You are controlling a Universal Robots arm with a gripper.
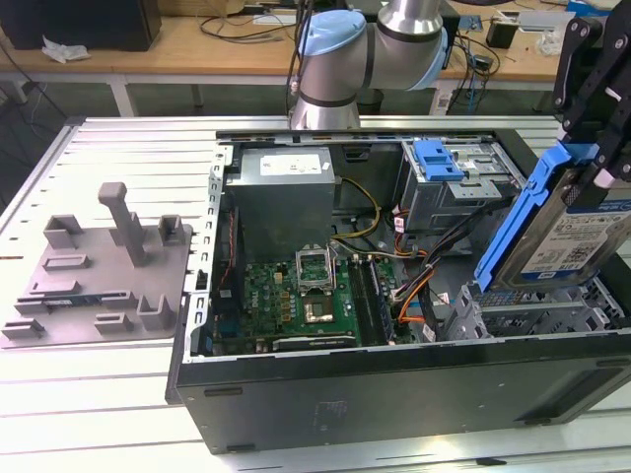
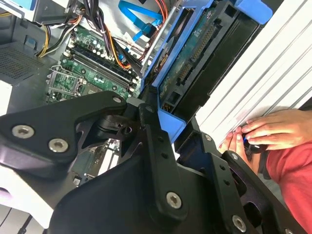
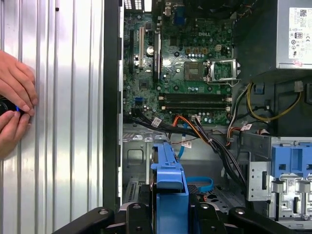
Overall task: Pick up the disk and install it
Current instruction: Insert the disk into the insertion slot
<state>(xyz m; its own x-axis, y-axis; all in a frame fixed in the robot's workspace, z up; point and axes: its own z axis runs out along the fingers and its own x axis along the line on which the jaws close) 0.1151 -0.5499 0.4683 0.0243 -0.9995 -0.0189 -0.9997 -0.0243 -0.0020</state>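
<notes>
The hand [image 1: 595, 163] was clamped on the disk [image 1: 582, 236], held tilted above the open computer case [image 1: 394, 399] at the exterior view's right. Lowered askew, it might snag the nearby cables [image 1: 419, 291].

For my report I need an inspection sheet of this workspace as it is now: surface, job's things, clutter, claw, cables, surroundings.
Surface: slatted metal table, carrying an open computer case.
Job's things: the disk in its blue carrier, tilted, held above the case at the exterior view's right; not yet installed.
Clutter: grey fixture plate with upright posts, on the table at the exterior view's left.
Claw: the claw is shut on the disk.
Cables: orange, black and yellow cables lie loose inside the case beside the motherboard.
Surroundings: wooden bench behind the table; a person's hands over the table beside the case, holding a small dark object.
</notes>
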